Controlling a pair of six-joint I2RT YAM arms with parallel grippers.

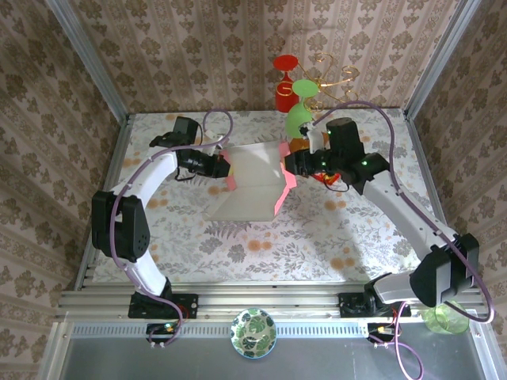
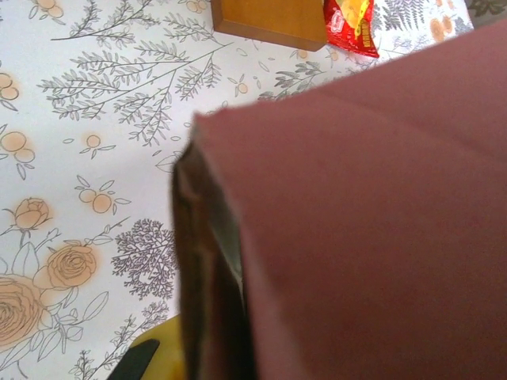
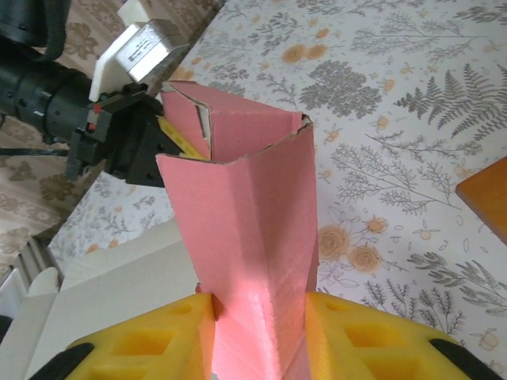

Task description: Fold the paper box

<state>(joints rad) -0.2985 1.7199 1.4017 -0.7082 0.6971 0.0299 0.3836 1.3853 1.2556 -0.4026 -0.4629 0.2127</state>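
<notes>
The paper box (image 1: 249, 184) is held up above mid-table, white inner side up, with pink flaps raised at both ends. My left gripper (image 1: 224, 168) is shut on the left flap. In the left wrist view that pink flap (image 2: 372, 222) looms close beside one yellow finger (image 2: 150, 356). My right gripper (image 1: 291, 163) is closing on the right flap. In the right wrist view its yellow pads (image 3: 158, 340) press both sides of the folded pink wall (image 3: 253, 229), and the right gripper (image 3: 261, 332) straddles it. The left gripper (image 3: 127, 138) holds the wall's far end.
A brown board (image 2: 269, 20) and a red-yellow packet (image 2: 352, 24) lie on the floral tablecloth just right of the box. Red and green stands (image 1: 289, 87) rise at the back. A patterned bowl (image 1: 253, 332) and a green cup (image 1: 445, 318) sit near the arm bases.
</notes>
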